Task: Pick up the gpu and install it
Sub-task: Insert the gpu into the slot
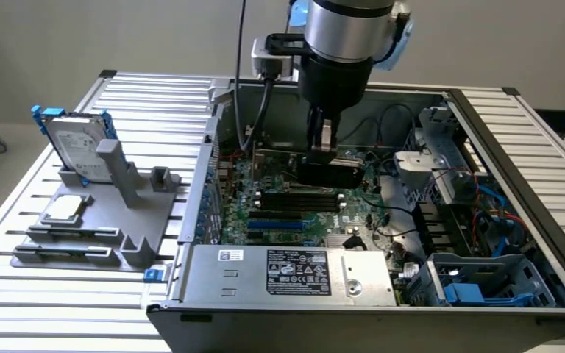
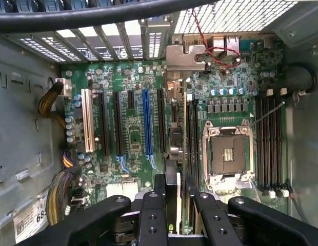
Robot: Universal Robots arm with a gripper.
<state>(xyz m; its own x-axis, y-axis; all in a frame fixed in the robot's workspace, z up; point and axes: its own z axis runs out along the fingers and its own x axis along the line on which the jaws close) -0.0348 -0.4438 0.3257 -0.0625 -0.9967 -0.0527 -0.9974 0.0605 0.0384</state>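
The gpu, a thin black-shrouded card, hangs edge-down inside the open computer case. It sits over the motherboard, between the blue expansion slot and the CPU socket, with its silver bracket toward the rear vents. The tool is clamped on its upper edge. The pick looks done and installing is in hand. Seating calls for the card's edge to line up true with a slot.

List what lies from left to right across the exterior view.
Hard drive → graphics card, clamped in the gripper → blue drive bay.
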